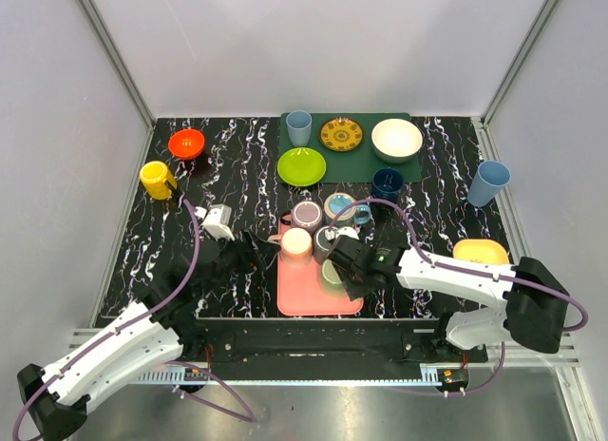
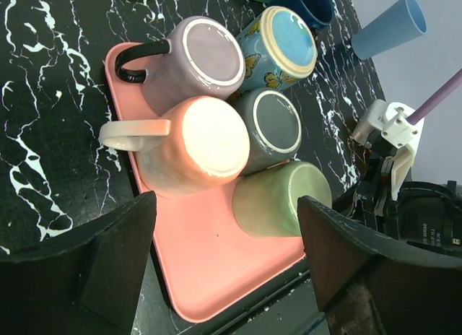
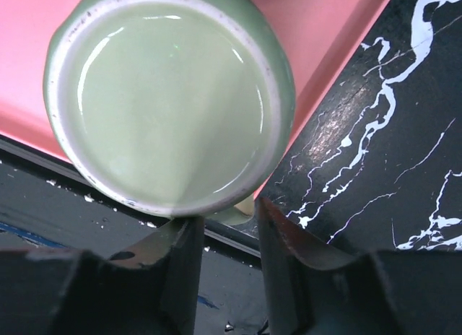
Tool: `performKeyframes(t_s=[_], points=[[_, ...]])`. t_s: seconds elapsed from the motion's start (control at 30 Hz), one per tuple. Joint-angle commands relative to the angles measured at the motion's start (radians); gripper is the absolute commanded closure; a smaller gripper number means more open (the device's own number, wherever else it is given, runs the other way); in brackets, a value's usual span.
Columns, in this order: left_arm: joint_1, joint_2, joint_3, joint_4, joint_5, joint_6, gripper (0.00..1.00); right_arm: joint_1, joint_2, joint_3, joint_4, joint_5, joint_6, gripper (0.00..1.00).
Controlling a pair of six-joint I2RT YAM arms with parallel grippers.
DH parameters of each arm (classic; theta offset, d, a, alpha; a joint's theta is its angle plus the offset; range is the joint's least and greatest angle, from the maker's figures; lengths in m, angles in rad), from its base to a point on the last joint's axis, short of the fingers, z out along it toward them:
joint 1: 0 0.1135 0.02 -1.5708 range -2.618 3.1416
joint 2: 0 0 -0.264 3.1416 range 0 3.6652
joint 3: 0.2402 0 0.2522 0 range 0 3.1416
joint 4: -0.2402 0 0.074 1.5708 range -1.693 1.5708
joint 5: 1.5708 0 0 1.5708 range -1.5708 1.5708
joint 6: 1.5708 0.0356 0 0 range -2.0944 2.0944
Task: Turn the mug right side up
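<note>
Right pincer (image 3: 229,230) grasps the upside-down pale green ceramic mug (image 3: 170,104) by its handle (image 3: 232,212); left pincer (image 2: 227,205) hangs released. Lift clear of the neighbouring grey ceramic mug (image 2: 274,129) first — then roll upright.

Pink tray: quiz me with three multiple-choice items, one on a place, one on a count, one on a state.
1. The green mug stands on the pink tray in its: A near right part; B far left corner; C middle.
2. Mugs on the tray: A three; B five; C seven.
3. Left end effector: A open; B shut on the peach mug; C shut on the tray.
Answers: 1 A, the top view shows it there; 2 B, five upturned bottoms show; 3 A, its fingers stand wide apart, holding nothing.
</note>
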Motion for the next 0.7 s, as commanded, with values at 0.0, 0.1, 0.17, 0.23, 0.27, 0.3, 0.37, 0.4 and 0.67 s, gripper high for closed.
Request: performKeyframes(t_s=[0.0, 0.1, 0.17, 0.23, 0.27, 0.3, 0.37, 0.4, 0.67], points=[[-0.003, -0.013, -0.011, 0.026, -0.01, 0.003, 0.2, -0.005, 0.026, 0.042, 0.084, 0.043, -0.043, 0.64], [-0.003, -0.018, -0.015, 0.027, -0.01, 0.005, 0.2, -0.005, 0.036, 0.044, 0.1, 0.023, -0.057, 0.79], [-0.003, -0.023, -0.017, 0.027, -0.01, 0.005, 0.2, -0.003, 0.039, 0.044, 0.104, 0.007, -0.057, 0.91], [-0.003, -0.027, -0.018, 0.029, -0.01, 0.005, 0.2, -0.003, 0.036, 0.044, 0.108, -0.005, -0.049, 1.0], [-0.003, -0.029, -0.018, 0.029, -0.008, 0.005, 0.2, -0.001, 0.027, 0.044, 0.109, -0.01, -0.039, 1.0], [-0.003, -0.03, -0.018, 0.029, -0.01, 0.006, 0.2, -0.003, 0.023, 0.045, 0.103, -0.014, -0.033, 1.0], [-0.003, -0.038, -0.015, 0.024, -0.008, 0.008, 0.2, -0.003, -0.008, 0.053, 0.091, -0.032, -0.02, 1.0], [-0.003, -0.039, -0.014, 0.021, -0.011, 0.011, 0.2, -0.001, -0.025, 0.056, 0.083, -0.039, -0.014, 1.0], [-0.003, -0.087, 0.023, -0.02, -0.062, 0.031, 0.21, 0.003, -0.218, 0.114, 0.011, -0.081, 0.047, 1.0]])
